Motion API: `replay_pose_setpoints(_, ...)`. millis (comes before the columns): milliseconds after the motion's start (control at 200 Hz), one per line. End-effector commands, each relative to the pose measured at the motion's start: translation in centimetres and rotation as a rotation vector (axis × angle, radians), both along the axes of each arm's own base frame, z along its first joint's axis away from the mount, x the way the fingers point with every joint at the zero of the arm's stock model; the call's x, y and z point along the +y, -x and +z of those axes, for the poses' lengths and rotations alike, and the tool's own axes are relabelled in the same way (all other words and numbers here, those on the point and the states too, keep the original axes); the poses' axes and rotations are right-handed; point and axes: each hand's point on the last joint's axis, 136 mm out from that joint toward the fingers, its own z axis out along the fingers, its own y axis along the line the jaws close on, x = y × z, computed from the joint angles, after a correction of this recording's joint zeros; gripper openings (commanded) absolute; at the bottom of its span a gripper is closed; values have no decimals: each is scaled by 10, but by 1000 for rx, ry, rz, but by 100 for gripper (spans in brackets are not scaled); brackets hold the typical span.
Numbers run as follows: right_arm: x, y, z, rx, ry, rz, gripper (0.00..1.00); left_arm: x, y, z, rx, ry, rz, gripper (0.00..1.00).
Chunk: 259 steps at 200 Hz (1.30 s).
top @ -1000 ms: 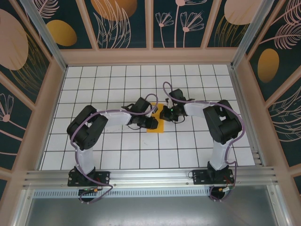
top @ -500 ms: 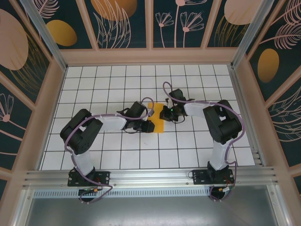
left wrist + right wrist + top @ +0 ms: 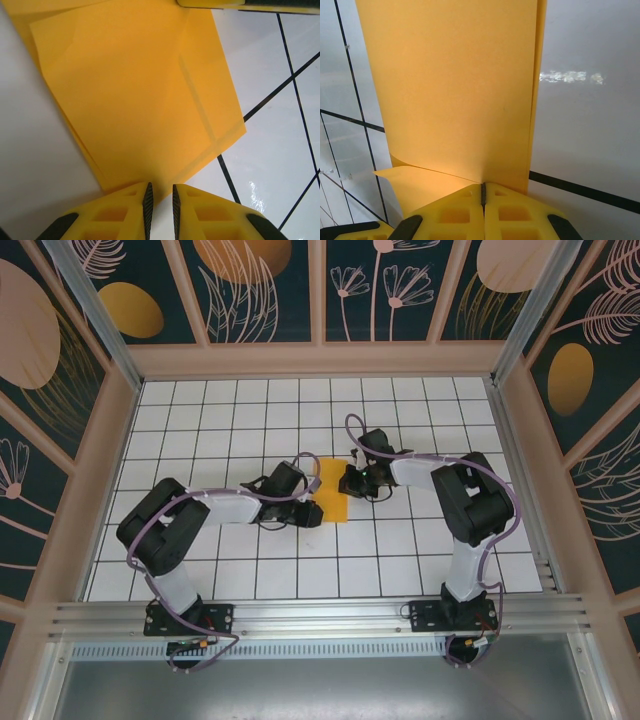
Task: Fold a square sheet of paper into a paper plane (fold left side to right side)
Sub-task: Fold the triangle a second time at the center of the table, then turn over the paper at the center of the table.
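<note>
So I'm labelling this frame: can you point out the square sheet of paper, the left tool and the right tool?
square sheet of paper (image 3: pixel 135 100): left wrist view, flat middle.
left tool (image 3: pixel 161 189): left wrist view, between fingertips.
right tool (image 3: pixel 483 187): right wrist view, between fingertips.

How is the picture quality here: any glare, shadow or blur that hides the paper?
Top external: even light, sharp, but the square sheet of paper is small and partly covered by the left gripper and right gripper. Left wrist: paper crisp, a small glint on the table. Right wrist: a bright glare streak on the table beside the paper, none on it.
</note>
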Motion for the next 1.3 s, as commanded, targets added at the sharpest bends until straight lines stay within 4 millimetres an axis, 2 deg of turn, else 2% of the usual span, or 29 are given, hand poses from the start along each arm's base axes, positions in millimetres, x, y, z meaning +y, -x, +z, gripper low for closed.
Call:
replay_pose_setpoints(0,-21,9,-31,57,132,-24,7,39,35,-33,150,-161,36,22)
replay_pose_setpoints(290,-19,9,-28,49,119,-19,7,43,31,-27,134,-171,48,22)
replay_pose_setpoints(310,-18,9,-27,47,115,-19,7,41,27,-17,113,-150,50,22)
replay_pose_setpoints(460,-11,0,-11,12,88,-13,8,35,13,16,64,-81,55,23)
replay_pose_setpoints(606,-6,-13,12,-46,77,-4,10,35,-5,64,-39,-20,73,33)
replay_pose_setpoints(741,1,-26,41,-118,43,1,17,48,-21,88,-85,37,133,43)
replay_pose_setpoints(901,2,-39,77,-211,20,1,23,51,-41,91,-97,93,187,50)
replay_pose_setpoints(1036,-14,-43,98,-292,38,-28,32,40,-59,87,-116,124,196,53)
replay_pose_setpoints(1156,-35,-39,108,-351,18,-75,41,30,-72,82,-121,140,181,53)
replay_pose_setpoints(1291,-52,-30,113,-380,-51,-129,45,20,-80,70,-94,139,157,53)
